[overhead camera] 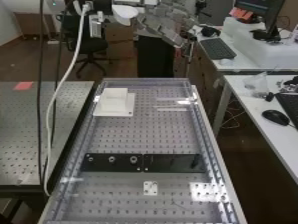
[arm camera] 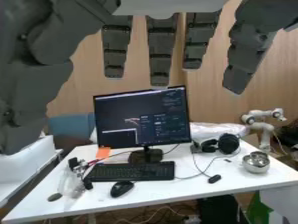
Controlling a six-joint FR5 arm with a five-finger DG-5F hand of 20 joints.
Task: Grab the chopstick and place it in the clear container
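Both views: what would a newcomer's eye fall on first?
Probably the dark grey hand, fingers outstretched, raised toward the far end of the perforated bench. Next, likely the monitor on the white desk, then the white block near the bench's far left corner.

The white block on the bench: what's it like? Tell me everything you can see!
The white block is plain and looks like smooth plastic. It has two parts: a flat, squarish base and a smaller block rising from it. It stands upright near the far end of the bench, over at the high view's left side. The surface full of little holes lies below it. The robot hand isn't touching it.
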